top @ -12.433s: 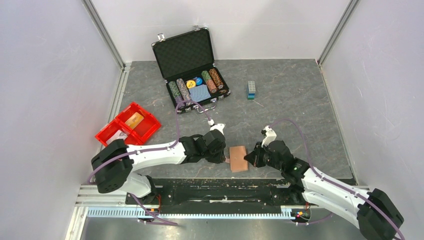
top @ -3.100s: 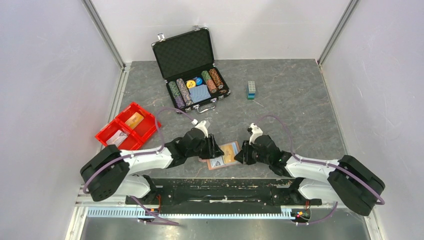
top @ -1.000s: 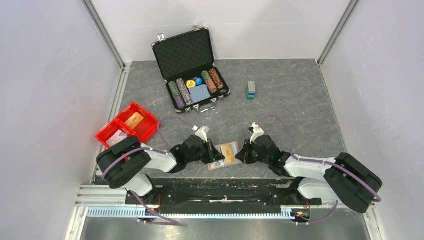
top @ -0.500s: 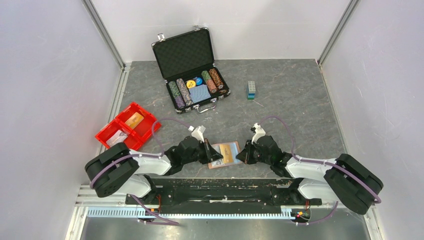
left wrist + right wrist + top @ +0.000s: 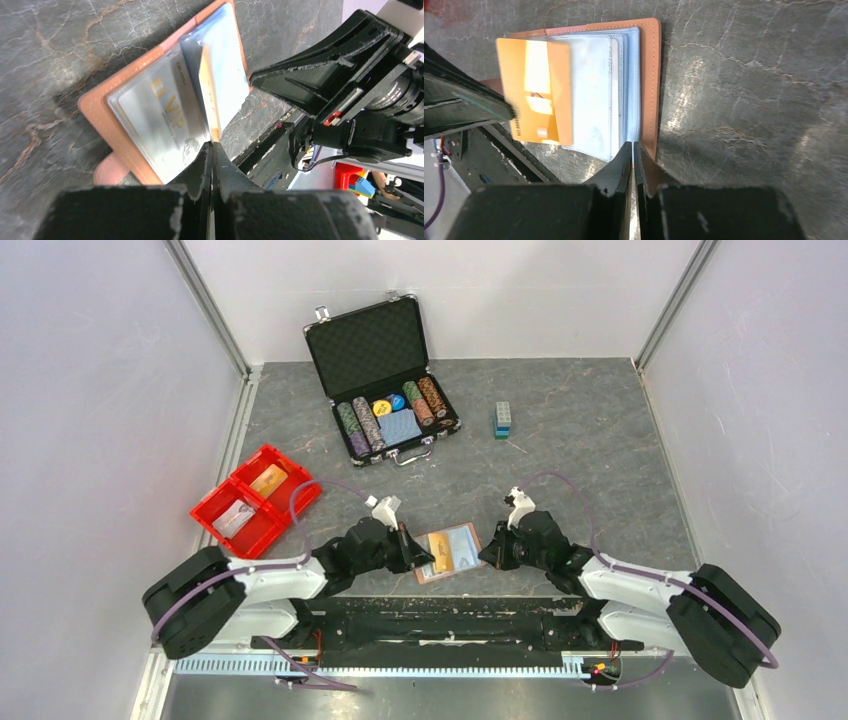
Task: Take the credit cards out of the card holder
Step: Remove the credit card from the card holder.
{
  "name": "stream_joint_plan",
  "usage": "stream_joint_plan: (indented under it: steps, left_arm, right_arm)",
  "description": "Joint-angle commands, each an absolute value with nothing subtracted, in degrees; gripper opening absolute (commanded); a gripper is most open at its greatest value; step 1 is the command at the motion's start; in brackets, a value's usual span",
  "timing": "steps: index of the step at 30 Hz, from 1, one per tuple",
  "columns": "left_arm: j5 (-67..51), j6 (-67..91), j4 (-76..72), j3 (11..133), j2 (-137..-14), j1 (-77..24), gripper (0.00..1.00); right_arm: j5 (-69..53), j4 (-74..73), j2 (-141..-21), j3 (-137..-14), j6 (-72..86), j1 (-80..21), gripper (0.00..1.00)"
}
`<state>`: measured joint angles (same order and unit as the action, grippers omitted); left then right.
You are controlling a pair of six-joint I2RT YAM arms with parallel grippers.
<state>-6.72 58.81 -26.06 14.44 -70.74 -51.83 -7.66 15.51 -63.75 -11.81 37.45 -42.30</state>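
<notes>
At the near edge of the desk (image 5: 580,470), the card holder (image 5: 653,75) lies open between the two arms. The left gripper (image 5: 212,146) has its fingers shut on a corner of the orange card (image 5: 534,90), which sticks partway out of its sleeve. The right gripper (image 5: 632,147) has its fingers pressed together at the holder's edge; whether they pinch it is unclear. The pale credit cards (image 5: 160,112) sit in their sleeves but other cards already lie in the red bin, so the task looks well under way. Farther back stand the red bin (image 5: 255,500) and the poker-chip case (image 5: 385,370).

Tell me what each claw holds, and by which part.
Left claw pinches the orange credit card near a corner. Right claw seems to pinch the card holder by its edge.
</notes>
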Motion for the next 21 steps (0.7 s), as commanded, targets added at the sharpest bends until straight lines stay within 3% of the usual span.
stream_joint_plan:
  steps: [1,4,11,18,21]
  left_arm:
    - [-4.25,54.27,-20.60,12.67,-63.85,-51.46,0.02]
    - [-4.41,52.16,-17.04,13.32,-59.71,-51.50,0.02]
    - [-10.04,45.78,-9.76,15.47,-52.60,-51.46,0.02]
    - [-19.14,42.67,-9.64,16.88,-48.06,-51.50,0.02]
    - [-22.72,41.62,-9.75,17.61,-47.35,-51.50,0.02]
  right_arm:
    - [-7.20,10.00,-60.74,-15.11,31.70,-40.83,0.06]
    - [-10.50,9.79,-59.30,-16.76,27.63,-40.19,0.09]
    - [-18.68,9.20,-53.61,-21.80,15.17,-39.65,0.36]
    - [-30.44,10.01,-51.59,-25.88,8.37,-38.42,0.49]
    - [-35.76,10.82,-52.45,-26.89,8.23,-38.02,0.60]
